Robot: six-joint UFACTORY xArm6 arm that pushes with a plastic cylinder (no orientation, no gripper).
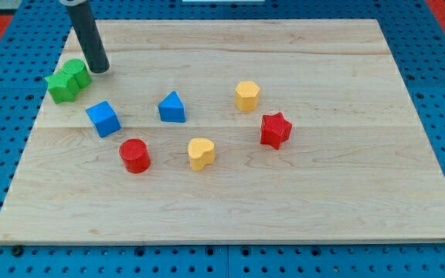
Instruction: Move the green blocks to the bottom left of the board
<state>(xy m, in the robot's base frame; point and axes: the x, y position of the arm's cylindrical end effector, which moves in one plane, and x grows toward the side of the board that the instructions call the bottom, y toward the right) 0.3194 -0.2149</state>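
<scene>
No claw here, so nothing opening, closing or gripping: only my tip (99,69), the lower end of a dark rod, resting on the wooden surface (230,208) near its left edge toward the view's top. Sitting just beside the tip, at its lower left and possibly touching it, two green blocks (67,80) pressing against each other, shapes hard to make out, the leftmost one hanging at or slightly over the surface's left edge. Lying further out toward the view's bottom right: a blue cube (103,119), a red cylinder (135,155), a blue triangle (171,107), a yellow heart (201,153), a yellow hexagon (246,96) and a red star (275,129), all apart from the green pair. Judging by look, being small, rigid, light plastic pieces, sliding easily on smooth wood and tending to spin or slip off a round rod when pushed off-centre. No taking hold possible; probably best pressing from the top side of the pair, centred on the seam between them, steering toward the view's bottom along the left edge. Risking here: tipping a block off the edge, or splitting the pair so one gets left behind. Remaining ahead: nearly the whole way down to the bottom left corner.
</scene>
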